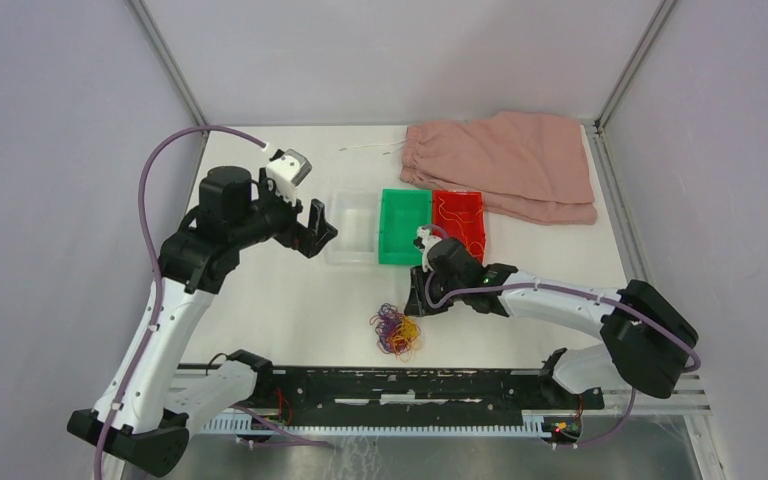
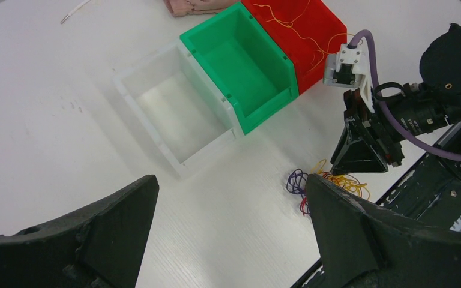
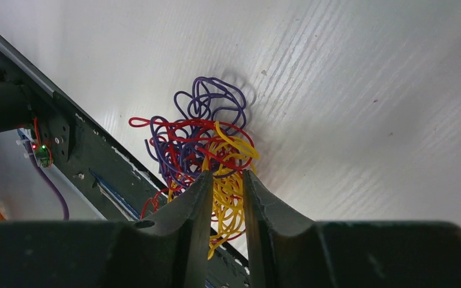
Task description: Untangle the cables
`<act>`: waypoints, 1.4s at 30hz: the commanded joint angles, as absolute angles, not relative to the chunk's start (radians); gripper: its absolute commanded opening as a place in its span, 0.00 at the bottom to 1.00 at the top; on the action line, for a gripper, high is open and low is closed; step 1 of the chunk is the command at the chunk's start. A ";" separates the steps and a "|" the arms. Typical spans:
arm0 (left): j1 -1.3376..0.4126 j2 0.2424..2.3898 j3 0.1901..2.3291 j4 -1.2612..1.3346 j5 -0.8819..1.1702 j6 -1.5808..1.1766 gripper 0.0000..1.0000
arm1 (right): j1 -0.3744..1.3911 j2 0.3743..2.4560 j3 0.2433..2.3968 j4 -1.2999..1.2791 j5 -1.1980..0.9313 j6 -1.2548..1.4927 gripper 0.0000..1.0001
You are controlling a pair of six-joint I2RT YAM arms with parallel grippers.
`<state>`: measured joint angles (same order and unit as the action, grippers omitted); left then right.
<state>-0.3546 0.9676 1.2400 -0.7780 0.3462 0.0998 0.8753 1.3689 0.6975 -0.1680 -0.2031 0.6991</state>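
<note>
The cables (image 1: 397,332) lie as a small clump of yellow, red and purple strands near the table's front edge. They also show in the left wrist view (image 2: 296,180) and the right wrist view (image 3: 201,138). My right gripper (image 1: 421,300) (image 3: 227,174) hangs low at the clump's right edge. Its jaws stand a narrow gap apart, with yellow strands showing through the gap; I see no grip on them. A few yellow strands lie in the red bin (image 1: 458,194). My left gripper (image 1: 312,230) (image 2: 231,180) is wide open and empty, raised over the table left of the bins.
A clear bin (image 1: 352,228), a green bin (image 1: 404,226) and the red bin stand in a row mid-table. A pink cloth (image 1: 505,160) with a white drawstring (image 1: 370,148) lies at the back right. A black rail (image 1: 400,385) runs along the front edge.
</note>
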 commanded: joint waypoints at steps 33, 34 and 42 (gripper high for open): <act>-0.350 0.957 1.269 -0.784 0.448 0.138 0.99 | 0.878 1.406 0.747 -0.216 -0.253 0.489 0.41; -0.350 0.956 1.271 -0.784 0.447 0.138 0.99 | 0.878 1.410 0.746 -0.209 -0.254 0.489 0.38; -0.350 0.957 1.265 -0.784 0.450 0.141 0.99 | 0.879 1.314 0.741 -0.204 -0.261 0.504 0.01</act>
